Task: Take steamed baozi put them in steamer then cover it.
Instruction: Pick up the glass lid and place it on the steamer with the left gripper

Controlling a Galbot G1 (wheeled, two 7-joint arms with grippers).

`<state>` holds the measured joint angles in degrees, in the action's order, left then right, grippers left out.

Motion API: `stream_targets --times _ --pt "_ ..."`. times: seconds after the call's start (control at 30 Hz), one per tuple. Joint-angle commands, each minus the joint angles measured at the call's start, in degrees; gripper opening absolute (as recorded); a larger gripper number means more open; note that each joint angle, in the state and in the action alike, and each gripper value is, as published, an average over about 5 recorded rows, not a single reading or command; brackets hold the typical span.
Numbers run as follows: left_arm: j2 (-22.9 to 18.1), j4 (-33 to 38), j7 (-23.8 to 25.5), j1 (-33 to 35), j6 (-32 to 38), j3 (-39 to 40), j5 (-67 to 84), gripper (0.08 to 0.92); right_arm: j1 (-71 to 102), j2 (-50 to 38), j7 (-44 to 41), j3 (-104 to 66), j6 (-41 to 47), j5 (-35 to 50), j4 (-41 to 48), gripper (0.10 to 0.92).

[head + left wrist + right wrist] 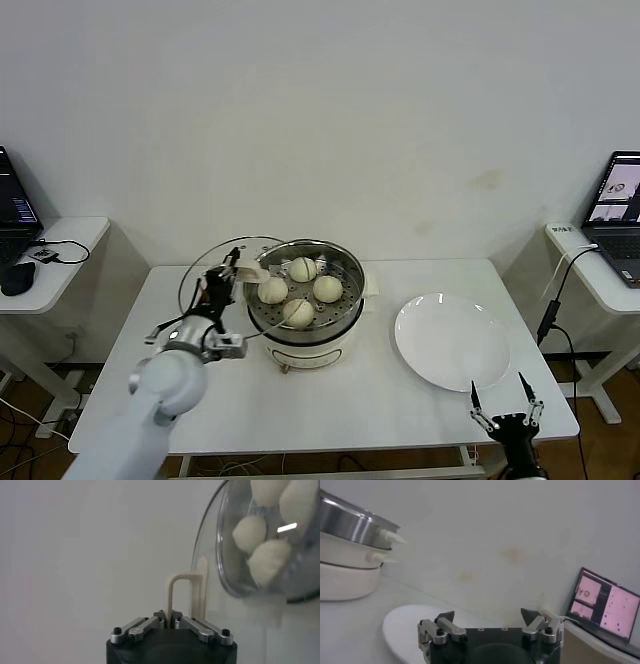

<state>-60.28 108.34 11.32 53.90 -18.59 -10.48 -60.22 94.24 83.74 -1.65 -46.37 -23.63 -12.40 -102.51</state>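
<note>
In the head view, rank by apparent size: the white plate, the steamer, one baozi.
1. Steamer and white plate: too close in apparent width to rank.
2. One baozi, clearly smallest.

four baozi (pixel 300 289), one steamer (pixel 345 318), one cover (pixel 200 272), one plate (pixel 452 342)

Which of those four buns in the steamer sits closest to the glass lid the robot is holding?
The left-hand bun, right beside the tilted glass lid; the other three lie farther right.
</note>
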Motion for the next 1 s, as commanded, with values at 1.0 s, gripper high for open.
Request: stream_targets --times 1.0 --pt "-29.0 -17.6 8.9 -9.5 -8.9 7.1 -27.2 0.144 -2.2 2.5 1.2 1.1 -0.9 -6.3 5.2 0.823"
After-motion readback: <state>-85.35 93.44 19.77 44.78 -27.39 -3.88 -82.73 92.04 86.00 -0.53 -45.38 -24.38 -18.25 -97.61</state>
